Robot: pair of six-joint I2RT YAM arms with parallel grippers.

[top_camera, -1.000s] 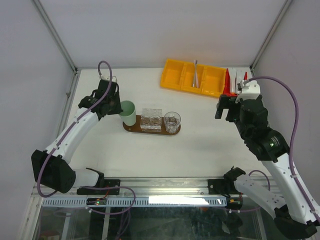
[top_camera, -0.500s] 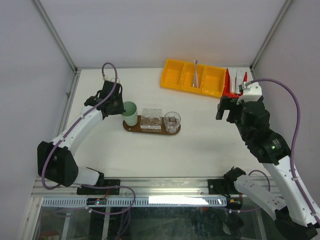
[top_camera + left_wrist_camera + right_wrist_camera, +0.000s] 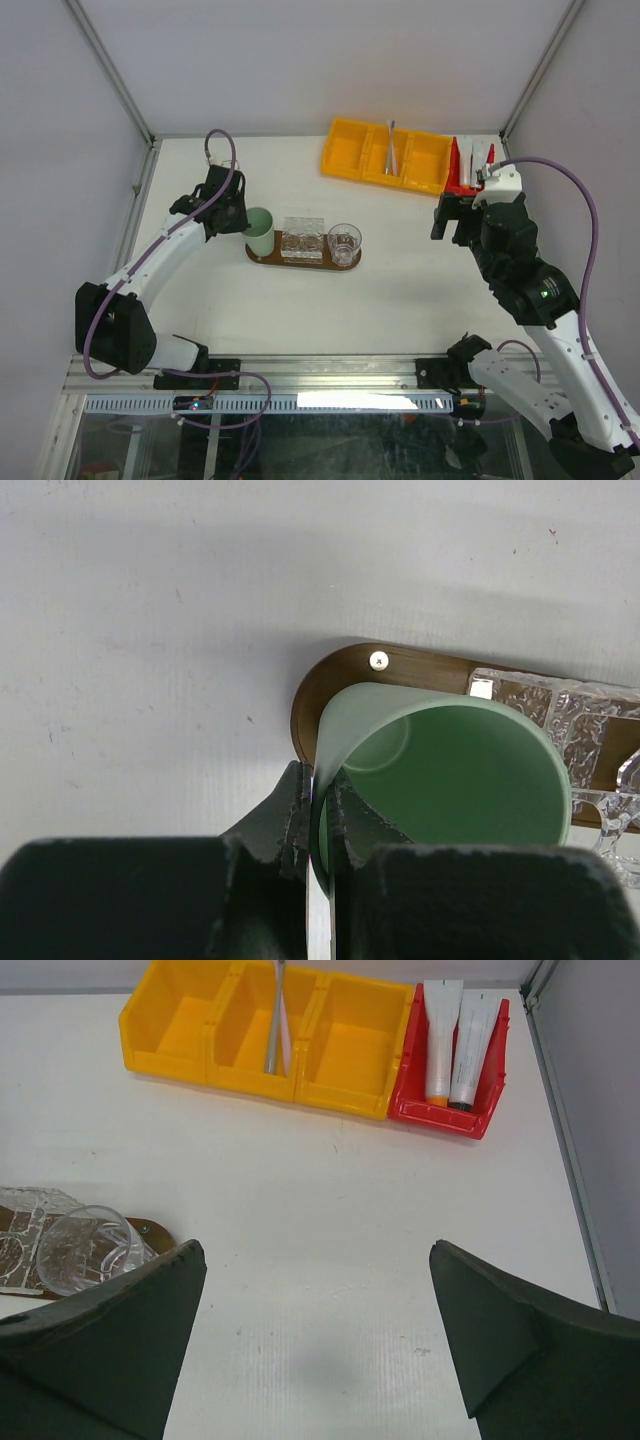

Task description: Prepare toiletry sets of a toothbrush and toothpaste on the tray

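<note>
My left gripper (image 3: 238,214) (image 3: 320,798) is shut on the rim of the mint-green cup (image 3: 258,230) (image 3: 450,780). One finger is inside the rim and one outside. The cup is at the left end of the dark-brown tray (image 3: 300,262) (image 3: 330,680). Slim toothbrushes (image 3: 392,148) (image 3: 276,1020) lie in the yellow bin's middle compartment. White toothpaste tubes (image 3: 480,158) (image 3: 441,1035) stand in the red bin. My right gripper (image 3: 450,215) (image 3: 315,1250) hangs open over bare table, well short of both bins, with nothing between its fingers.
On the tray stand a square cut glass (image 3: 303,240) (image 3: 560,710) and a round clear glass (image 3: 344,243) (image 3: 85,1250). The yellow divided bin (image 3: 350,150) (image 3: 170,1020) and the small red bin (image 3: 456,175) (image 3: 440,1110) sit side by side at the back right. Frame posts rise at the far corners.
My left wrist has moved slightly lower, still holding the cup at the tray's left end. The right arm has stayed still.
</note>
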